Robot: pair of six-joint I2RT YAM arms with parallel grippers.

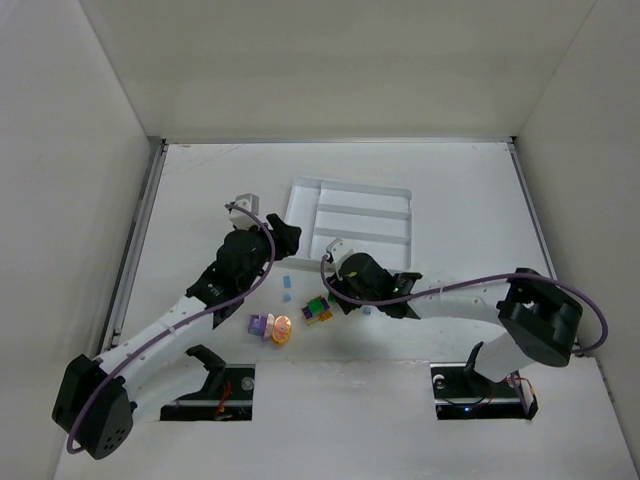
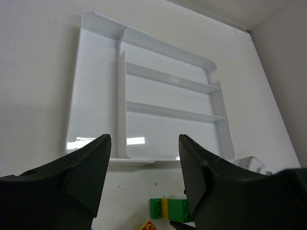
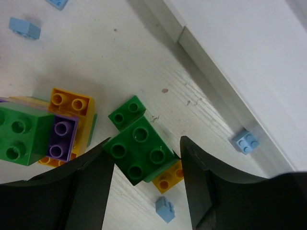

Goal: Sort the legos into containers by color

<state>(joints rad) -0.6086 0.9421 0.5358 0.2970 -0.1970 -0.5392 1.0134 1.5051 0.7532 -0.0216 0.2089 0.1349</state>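
Care: the right claw (image 3: 146, 140), jaws apart astride the green brick (image 3: 139, 153), should close squarely, sparing the orange brick (image 3: 169, 178) against it. The left claw (image 2: 144, 139) gapes empty.

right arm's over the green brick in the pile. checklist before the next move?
1. Green brick between the right gripper jaws: ok.
2. Jaws firm on it: cannot tell.
3. Brick free of neighbours: not ok; an orange brick shows under its edge and a second green brick sits against it.
4. Tray compartments empty: ok.
5. Left gripper open, holding nothing: ok.
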